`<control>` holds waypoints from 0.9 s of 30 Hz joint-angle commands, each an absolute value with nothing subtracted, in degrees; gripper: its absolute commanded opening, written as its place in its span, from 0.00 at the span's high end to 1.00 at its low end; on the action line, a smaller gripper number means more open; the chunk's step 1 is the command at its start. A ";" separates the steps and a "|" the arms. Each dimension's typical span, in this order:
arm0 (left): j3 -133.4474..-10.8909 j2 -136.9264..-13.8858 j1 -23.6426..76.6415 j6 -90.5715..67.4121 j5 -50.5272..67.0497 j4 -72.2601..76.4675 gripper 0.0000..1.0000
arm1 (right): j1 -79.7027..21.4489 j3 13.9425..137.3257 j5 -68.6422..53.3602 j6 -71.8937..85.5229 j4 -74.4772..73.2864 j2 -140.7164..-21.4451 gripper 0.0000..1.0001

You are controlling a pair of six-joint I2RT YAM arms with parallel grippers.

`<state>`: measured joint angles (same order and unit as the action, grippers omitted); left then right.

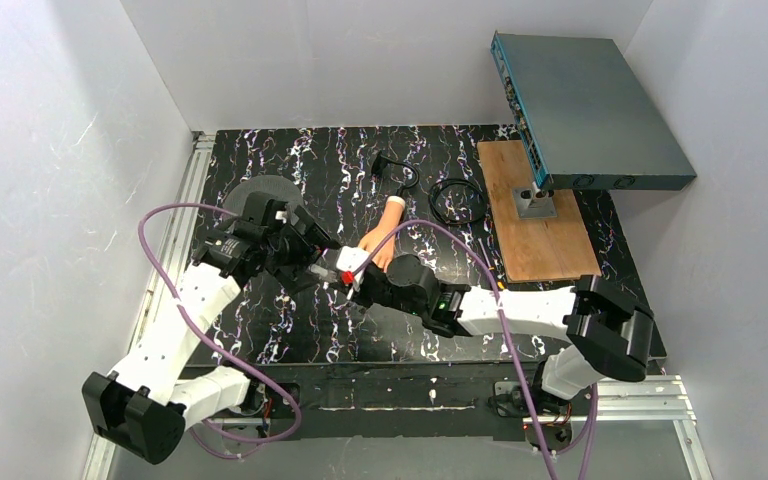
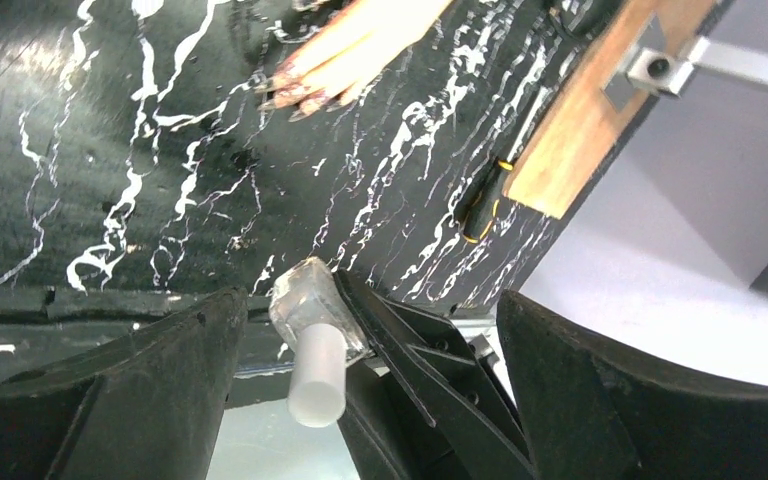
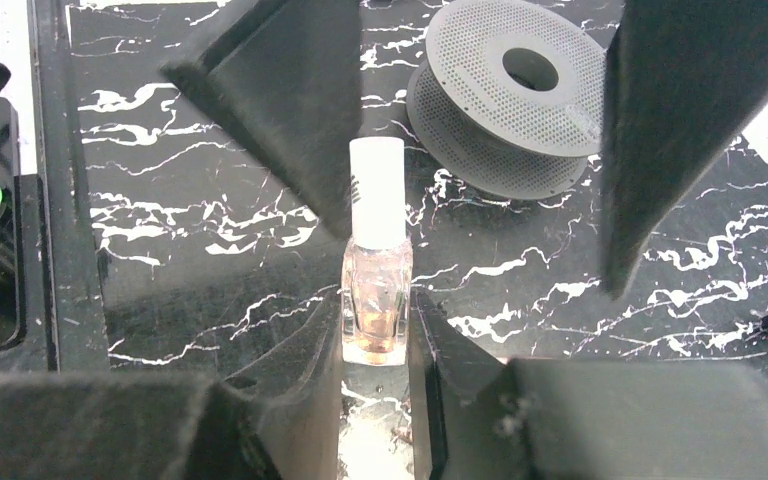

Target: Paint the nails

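A flesh-coloured mannequin hand with a white wrist stub lies on the black marbled table. Its dark nails show at the top of the left wrist view. My right gripper is shut on a small clear nail polish bottle with pinkish liquid and a white cap. My left gripper is open, its fingers standing wide on either side of the cap without touching it. Both grippers meet just left of the hand's fingertips.
A grey perforated spool lies on the table behind the left gripper. At the back right a wooden board carries a stand with a blue-grey box. A black cable lies coiled next to the board.
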<state>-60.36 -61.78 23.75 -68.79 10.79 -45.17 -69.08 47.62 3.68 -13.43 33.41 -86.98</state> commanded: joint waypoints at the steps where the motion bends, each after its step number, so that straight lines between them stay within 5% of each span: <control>1: -59.30 -57.70 23.63 -58.71 12.94 -39.08 0.05 | -69.26 45.79 3.12 -11.53 37.44 -82.62 0.99; 11: -53.49 -42.96 23.17 -38.52 18.96 -19.60 0.07 | -68.64 37.43 -5.70 -3.31 36.72 -70.78 0.99; 27: -48.27 -40.52 23.17 -30.02 55.18 15.53 0.12 | -57.71 36.53 -30.46 17.11 25.85 -50.99 0.99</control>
<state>-48.47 -40.34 23.35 -30.41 44.14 3.33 -59.68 34.68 -23.68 9.23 27.42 -53.01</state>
